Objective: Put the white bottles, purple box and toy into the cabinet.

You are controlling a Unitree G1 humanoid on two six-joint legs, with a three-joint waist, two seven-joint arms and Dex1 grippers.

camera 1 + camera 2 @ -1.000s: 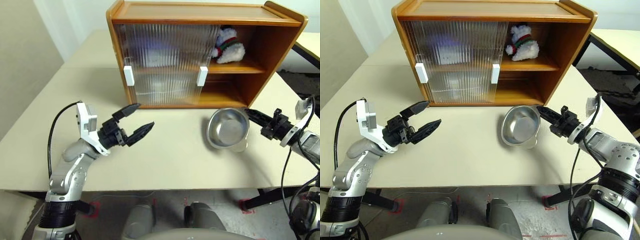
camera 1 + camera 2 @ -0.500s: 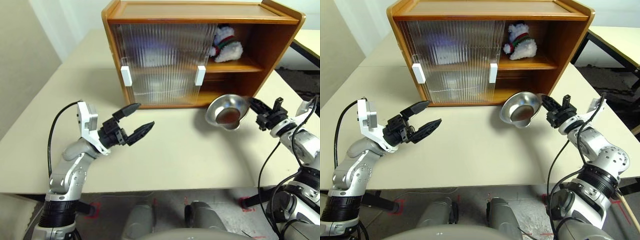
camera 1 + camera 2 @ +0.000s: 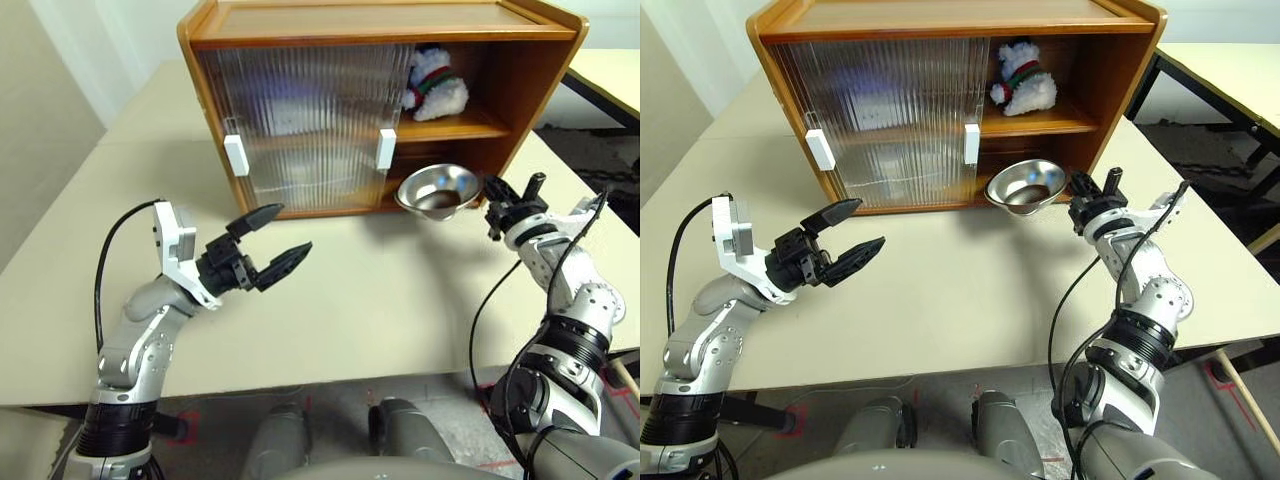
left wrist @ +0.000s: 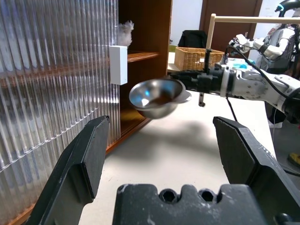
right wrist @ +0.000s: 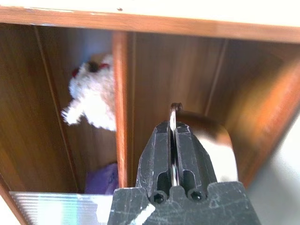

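The toy (image 3: 435, 88) sits on the upper shelf of the cabinet (image 3: 380, 20), in its open right half. Just below, the right gripper (image 3: 492, 207) holds a steel bowl (image 3: 437, 190) by the rim, above the counter (image 3: 400, 300). The left gripper (image 3: 275, 240) hovers, jaws wide apart.

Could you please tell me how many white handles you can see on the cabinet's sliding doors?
2. The left handle sits at the cabinet's left edge; the right handle is at the ribbed doors' right edge, beside the open compartment. None seems hidden.
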